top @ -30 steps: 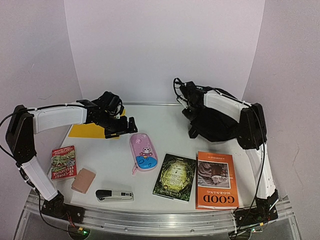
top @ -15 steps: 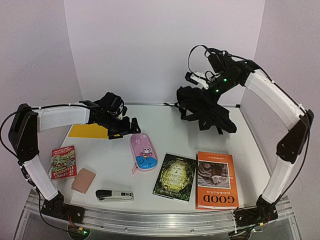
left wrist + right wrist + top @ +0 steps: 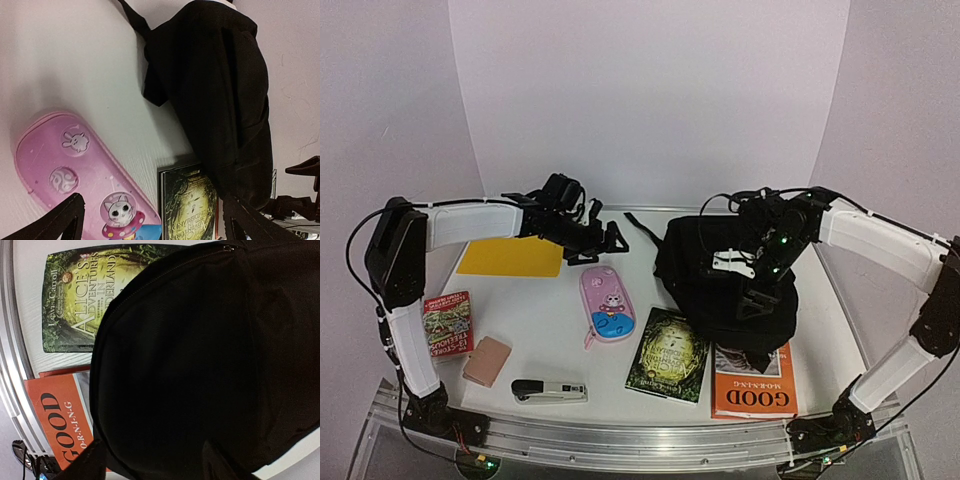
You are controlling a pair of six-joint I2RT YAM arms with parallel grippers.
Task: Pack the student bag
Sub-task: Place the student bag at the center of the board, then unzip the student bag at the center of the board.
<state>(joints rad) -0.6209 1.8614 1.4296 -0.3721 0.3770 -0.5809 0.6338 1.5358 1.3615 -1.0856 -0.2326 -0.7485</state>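
Bag (image 3: 705, 265) lies slumped at centre-right, its near edge draped over the top of the orange book (image 3: 755, 390) and a corner of the green book (image 3: 670, 358). Our right gripper (image 3: 757, 297) hovers just over it, jaws spread wide with nothing between them; our left gripper (image 3: 610, 240), beyond the pencil case (image 3: 607, 303), is likewise wide and empty. We judge that tugging the limp fabric could drag both books askew, and with the zip looking closed, a grab may bunch cloth rather than open it.

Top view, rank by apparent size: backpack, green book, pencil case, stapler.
1. backpack
2. green book
3. pencil case
4. stapler
No close calls; all lie on the table.
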